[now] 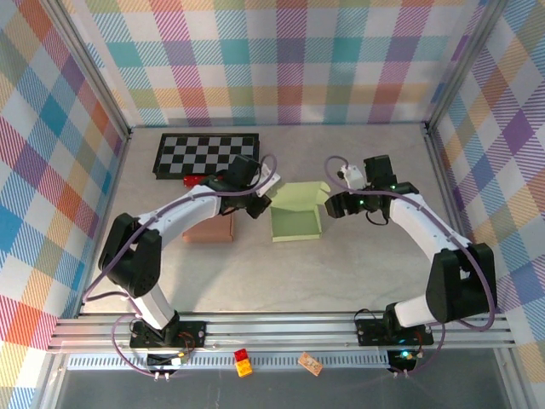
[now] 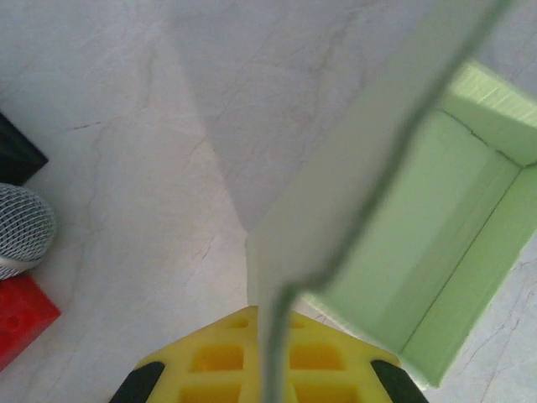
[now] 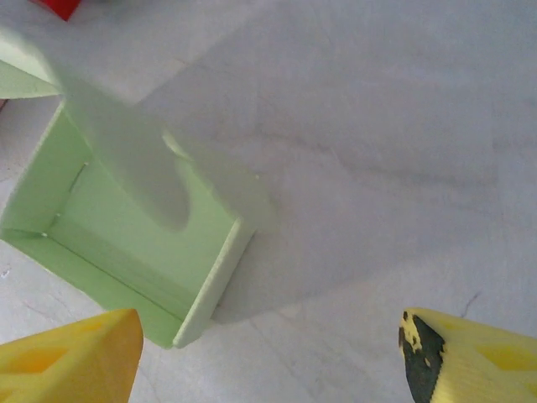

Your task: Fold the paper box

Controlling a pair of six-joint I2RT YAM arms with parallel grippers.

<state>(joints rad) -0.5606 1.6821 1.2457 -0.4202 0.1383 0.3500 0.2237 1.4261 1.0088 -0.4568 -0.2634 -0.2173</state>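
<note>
Pale green paper box [image 1: 295, 225], open-topped, flap [image 2: 352, 176] pinched in left claw [image 2: 273, 378], right claw [image 3: 268, 361] wide apart

Pale green paper box [image 1: 295, 223], partly folded, open-topped, mid-table, flap raised

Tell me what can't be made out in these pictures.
- Left wrist view: the flap of the green paper box, held in the left pincer, is blurred, too near the lens; a mesh-covered object is cut off by the left edge.
- Right wrist view: a red thing is cut off by the top edge.
- Top view: the left arm hides part of the brown box; two items near the bottom edge are too small to name.
</note>
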